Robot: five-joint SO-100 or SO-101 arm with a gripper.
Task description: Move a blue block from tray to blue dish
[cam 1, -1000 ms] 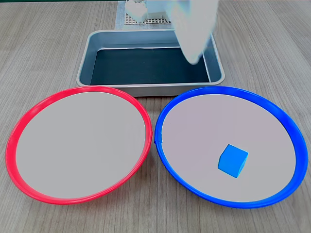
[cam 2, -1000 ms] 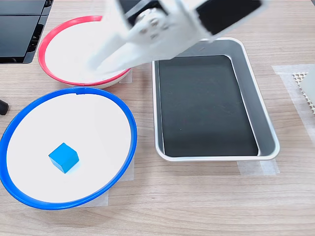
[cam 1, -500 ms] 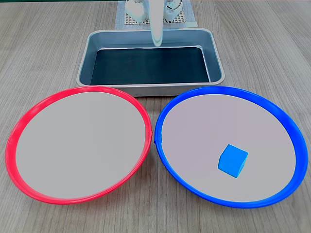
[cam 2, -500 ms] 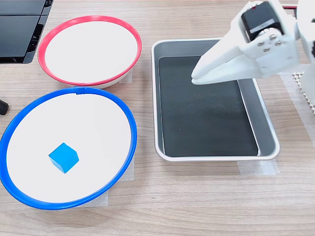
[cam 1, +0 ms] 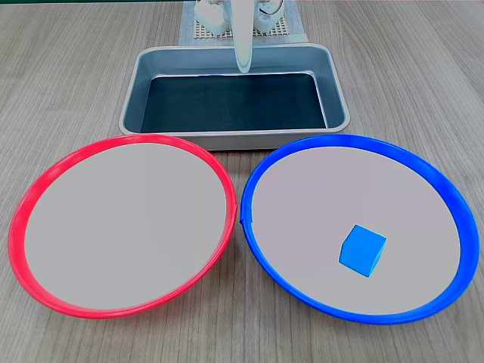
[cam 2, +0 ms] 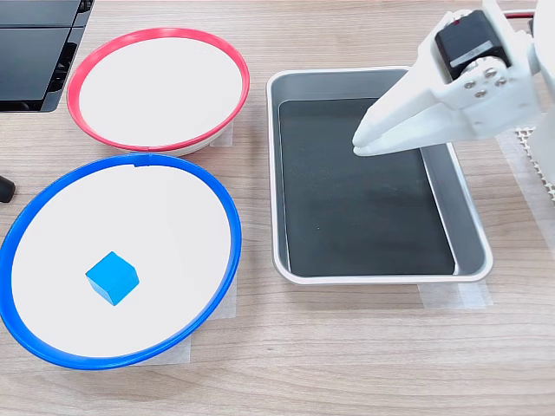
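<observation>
In the first exterior view, the block (cam 1: 362,250) sits inside the blue dish (cam 1: 302,156), right of its middle and toward its near edge, with nothing touching it. The dish's right rim ends just short of the picture's edge. A red dish (cam 1: 60,165) lies just left of it, the two rims almost meeting. Beyond both, the tray (cam 1: 140,72) lies crosswise, its dark bottom bare. Only the lower part of the gripper (cam 1: 243,66) shows here, a narrow white taper hanging over the tray's far rim; the arm above is cut off at the top, and from this angle the jaws cannot be told apart. In the second exterior view, the block (cam 2: 112,277) lies in the blue dish (cam 2: 227,227) at the near left, the red dish (cam 2: 238,78) lies farther off, and the tray (cam 2: 468,227) lies to the right of both. The gripper (cam 2: 359,144) hangs above the tray's dark floor, tips pointing left, jaws drawn together and holding nothing. Its arm runs off the right edge. A dark object (cam 2: 35,35) at the far left corner is cropped and hard to identify.
</observation>
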